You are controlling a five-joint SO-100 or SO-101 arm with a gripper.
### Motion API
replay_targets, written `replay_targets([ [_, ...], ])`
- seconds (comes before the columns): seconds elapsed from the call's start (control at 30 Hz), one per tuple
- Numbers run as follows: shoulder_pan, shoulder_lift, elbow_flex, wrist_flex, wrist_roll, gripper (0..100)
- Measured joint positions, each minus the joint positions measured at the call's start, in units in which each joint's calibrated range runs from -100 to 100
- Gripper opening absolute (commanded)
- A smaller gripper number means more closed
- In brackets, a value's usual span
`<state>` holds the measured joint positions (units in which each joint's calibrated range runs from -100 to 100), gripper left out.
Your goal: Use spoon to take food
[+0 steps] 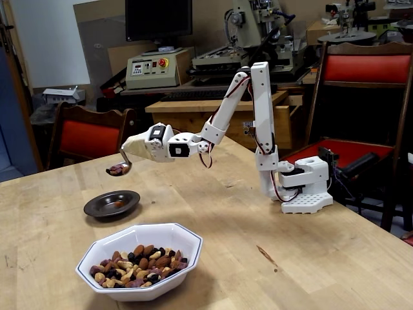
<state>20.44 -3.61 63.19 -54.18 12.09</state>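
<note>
The gripper (133, 150), clamped on the taped end of the spoon (121, 166), holds its food-laden bowl just above the saucer (111, 203), tilting over it, handle rising toward the arm, with the bowl (140, 259) nearer the camera.

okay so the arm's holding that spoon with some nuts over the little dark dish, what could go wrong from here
1. The spoon hangs above the dark dish near its middle in the fixed view; pieces tipped out may land on the table instead.
2. The dish is shallow, and one piece already lies in it; falling nuts could bounce out.
3. The spoon is taped to the tool; a quick move might shake the small load off early.
</note>
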Motion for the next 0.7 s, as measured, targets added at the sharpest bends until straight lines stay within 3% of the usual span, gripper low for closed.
replay_targets([
  [0.7,-1.9,0.0,0.0,0.0,0.4,4],
])
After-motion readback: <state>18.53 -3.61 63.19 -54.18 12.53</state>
